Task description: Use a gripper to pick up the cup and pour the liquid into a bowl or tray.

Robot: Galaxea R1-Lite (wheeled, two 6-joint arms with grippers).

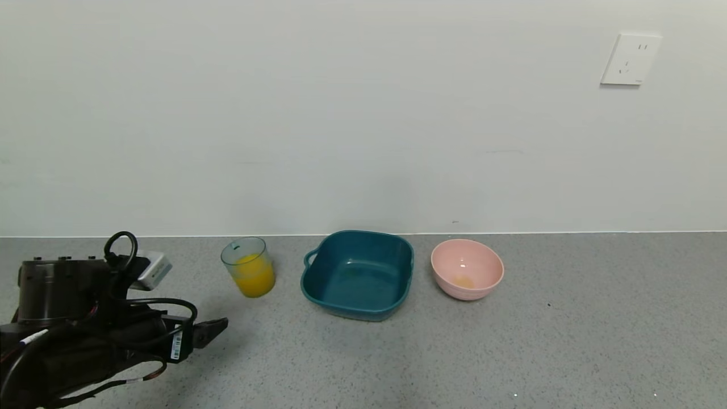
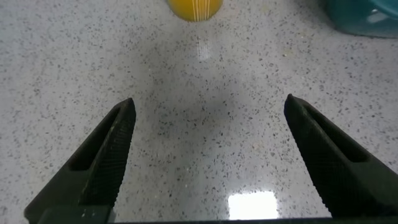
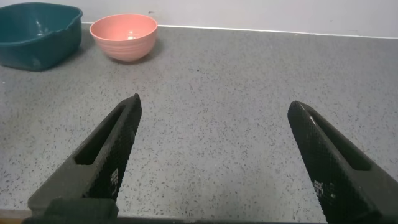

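The clear ribbed cup stands upright on the grey counter, about half full of orange-yellow liquid. Its orange base shows in the left wrist view. The dark teal square dish sits just right of the cup, empty, its handle toward the cup; a corner shows in the left wrist view, and it also shows in the right wrist view. My left gripper is open and empty, low over the counter, in front of and left of the cup. My right gripper is open and empty, outside the head view.
A round pink bowl with a little orange residue stands right of the teal dish; it also shows in the right wrist view. The white wall runs along the counter's back edge.
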